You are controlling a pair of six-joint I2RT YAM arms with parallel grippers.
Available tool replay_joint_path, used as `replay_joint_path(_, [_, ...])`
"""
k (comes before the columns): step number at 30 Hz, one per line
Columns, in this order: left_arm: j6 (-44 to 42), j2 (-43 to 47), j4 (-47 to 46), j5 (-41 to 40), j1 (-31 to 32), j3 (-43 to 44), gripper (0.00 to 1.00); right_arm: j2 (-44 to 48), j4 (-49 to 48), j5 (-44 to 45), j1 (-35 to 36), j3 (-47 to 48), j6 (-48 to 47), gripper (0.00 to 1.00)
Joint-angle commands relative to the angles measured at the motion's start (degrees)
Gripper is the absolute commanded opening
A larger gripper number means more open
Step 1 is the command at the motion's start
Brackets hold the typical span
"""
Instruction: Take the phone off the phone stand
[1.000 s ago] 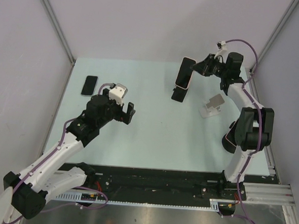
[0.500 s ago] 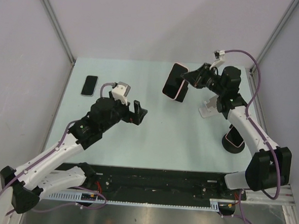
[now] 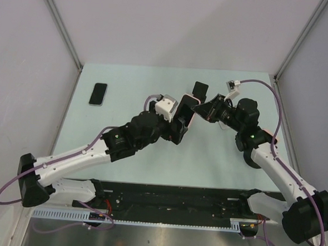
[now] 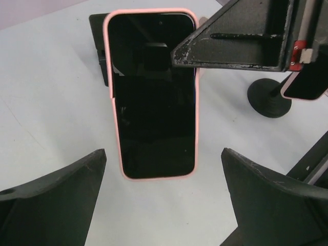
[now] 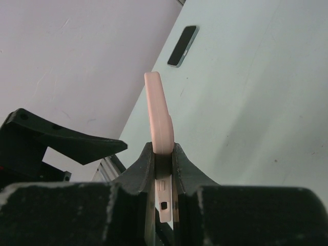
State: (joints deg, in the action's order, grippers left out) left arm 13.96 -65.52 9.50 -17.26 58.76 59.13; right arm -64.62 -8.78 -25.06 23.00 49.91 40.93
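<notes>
Framing a pale green table (image 3: pixel 217 160), grey walls (image 3: pixel 170 28) surround the held phone (image 4: pixel 154 102)

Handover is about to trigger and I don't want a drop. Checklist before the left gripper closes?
1. Right gripper shut on pink phone: ok.
2. Left gripper open: ok.
3. Phone between left fingers: ok, roughly centred.
4. Gap to the phone on both sides: ok.
5. How far the phone sits in between the left fingers: cannot tell.
6. Right gripper out of the left's closing path: cannot tell.
</notes>
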Motion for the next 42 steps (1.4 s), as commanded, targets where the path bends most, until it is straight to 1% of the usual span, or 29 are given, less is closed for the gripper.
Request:
replay_joint_path(1, [-2.53, -3.03, -1.24, -4.54, 3.02, 4.32, 1.0, 5.46, -3.27, 1.42, 0.46, -0.43, 2.4, 0.0])
replay_joint_path(8, [-1.74, -7.34, -1.15, -4.18, 5.48, 5.46, 1.0, 10.12, -1.25, 2.29, 0.46, -2.62, 1.7, 0.0])
replay_joint_path(14, [-1.92, -9.19, -0.01, -9.28, 6.63, 5.55, 1.0, 11.8, -0.98, 2.03, 0.55, -3.42, 1.96, 0.0])
replay_joint_path(15, [-1.31, -9.28, 0.6, -11.2, 6.72, 5.64, 1.0, 12.15, -0.98, 2.12, 0.55, -3.42, 1.96, 0.0])
replay_joint_path(22, [0.55, -9.98, 2.02, -15.52, 6.63, 5.03, 1.0, 13.47, -0.28, 3.0, 0.46, -4.21, 1.7, 0.0])
replay_joint_path(24, [0.89, -9.81, 2.19, -14.83, 6.72, 5.11, 1.0, 13.64, -0.54, 3.0, 0.46, -4.56, 1.87, 0.0])
replay_joint_path(27, [1.86, -10.16, 2.11, -11.67, 6.72, 5.29, 1.0, 13.82, -0.72, 3.09, 0.55, -4.73, 1.79, 0.0])
replay_joint_path(31, [3.27, -10.77, 2.1, -9.29, 6.72, 5.47, 0.97, 13.73, -1.24, 2.56, 0.46, -4.91, 2.05, 0.0])
replay_joint_path(36, [3.8, -11.74, 2.1, -8.67, 6.63, 5.82, 0.91, 13.91, -1.77, 2.12, 0.55, -5.44, 2.49, 0.0])
replay_joint_path(39, [3.8, -12.0, 2.02, -8.41, 6.63, 5.99, 0.84, 13.91, -1.86, 2.03, 0.46, -5.53, 2.4, 0.0])
replay_joint_path(40, [3.8, -12.0, 2.02, -8.41, 6.63, 5.99, 0.77, 13.91, -1.86, 2.12, 0.46, -5.61, 2.23, 0.0])
replay_joint_path(42, [3.71, -11.92, 2.1, -8.5, 6.63, 6.17, 0.69, 13.65, -1.77, 2.12, 0.46, -5.61, 2.14, 0.0])
